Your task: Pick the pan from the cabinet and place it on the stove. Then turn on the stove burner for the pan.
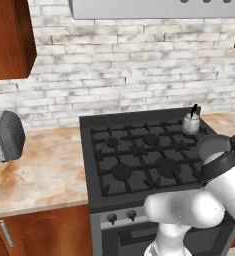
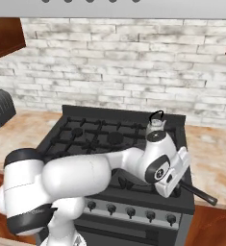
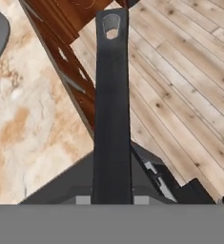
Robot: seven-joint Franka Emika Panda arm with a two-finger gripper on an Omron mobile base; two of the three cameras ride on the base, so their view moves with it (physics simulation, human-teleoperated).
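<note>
Pan (image 3: 112, 114) handle, long flat matte black, clamped in pincer (image 3: 112, 200), above wood-plank floor (image 3: 189, 81)

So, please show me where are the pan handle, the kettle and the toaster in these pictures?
pan handle (image 3: 112, 109): hand view, middle of the long dark handle.
kettle (image 2: 155, 125): right base view, its silver body at the back of the stove.
toaster (image 1: 6, 136): left base view, its grey side on the counter.

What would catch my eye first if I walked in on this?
The big white arm bent low across the front of the black stove. Its hand sits at the stove's front right corner, with the pan's long dark handle sticking out past the edge. A small kettle stands on the back right burner.
</note>
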